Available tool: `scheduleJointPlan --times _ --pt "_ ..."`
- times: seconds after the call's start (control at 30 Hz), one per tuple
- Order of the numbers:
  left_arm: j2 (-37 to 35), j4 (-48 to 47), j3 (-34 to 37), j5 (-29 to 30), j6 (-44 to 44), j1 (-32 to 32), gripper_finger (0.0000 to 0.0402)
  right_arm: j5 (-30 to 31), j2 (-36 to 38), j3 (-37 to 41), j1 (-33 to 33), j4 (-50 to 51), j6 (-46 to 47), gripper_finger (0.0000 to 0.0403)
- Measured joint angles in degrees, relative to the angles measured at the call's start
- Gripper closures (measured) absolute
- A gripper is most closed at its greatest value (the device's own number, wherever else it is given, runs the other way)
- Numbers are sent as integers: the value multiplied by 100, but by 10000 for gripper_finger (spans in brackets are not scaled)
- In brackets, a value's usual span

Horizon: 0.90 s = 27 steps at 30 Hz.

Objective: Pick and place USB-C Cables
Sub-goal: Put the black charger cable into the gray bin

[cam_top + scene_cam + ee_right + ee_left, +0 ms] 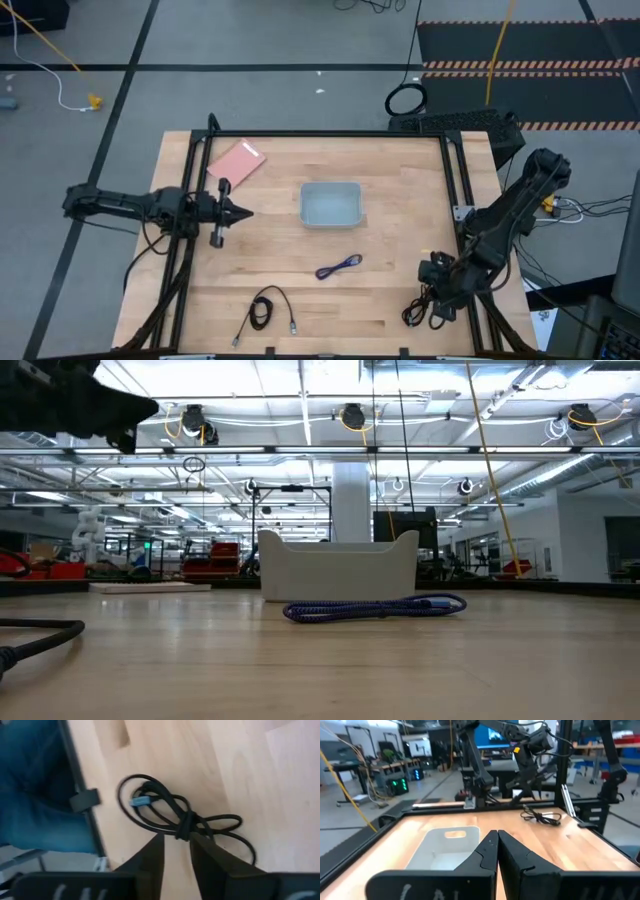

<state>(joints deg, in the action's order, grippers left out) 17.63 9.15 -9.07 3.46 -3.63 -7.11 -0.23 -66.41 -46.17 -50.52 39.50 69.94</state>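
Right claw (176,851), fingers narrowly parted and gripping nothing, hangs over the dark cable (180,817) at the desk's near right corner, and should, in my judgement, straddle the knotted middle before closing, then carry it to the bin (330,203).

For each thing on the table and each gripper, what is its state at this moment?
left gripper: shut, empty, hovering left of the bin.
right gripper: open, poised directly above the dark cable, not gripping it.
dark cable: coiled, flat on the table near its right edge.
purple-blue cable: bundled, flat in front of the bin.
black cable: coiled, flat near the front edge.
bin: upright, empty.
pink pad: lying flat.
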Motion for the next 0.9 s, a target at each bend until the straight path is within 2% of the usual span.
scheduleJointPlan --times 0.33,0.6,0.9 --pt "2127 13 -1169 0 -68 -248 392 15 -337 0 0 120 -457 245" --pt "3388 142 -1771 2 -292 -256 392 -54 -500 131 4 100 -440 240" --pt "4104 192 -2247 4 -499 -256 392 -302 -498 569 4 -367 -451 240"
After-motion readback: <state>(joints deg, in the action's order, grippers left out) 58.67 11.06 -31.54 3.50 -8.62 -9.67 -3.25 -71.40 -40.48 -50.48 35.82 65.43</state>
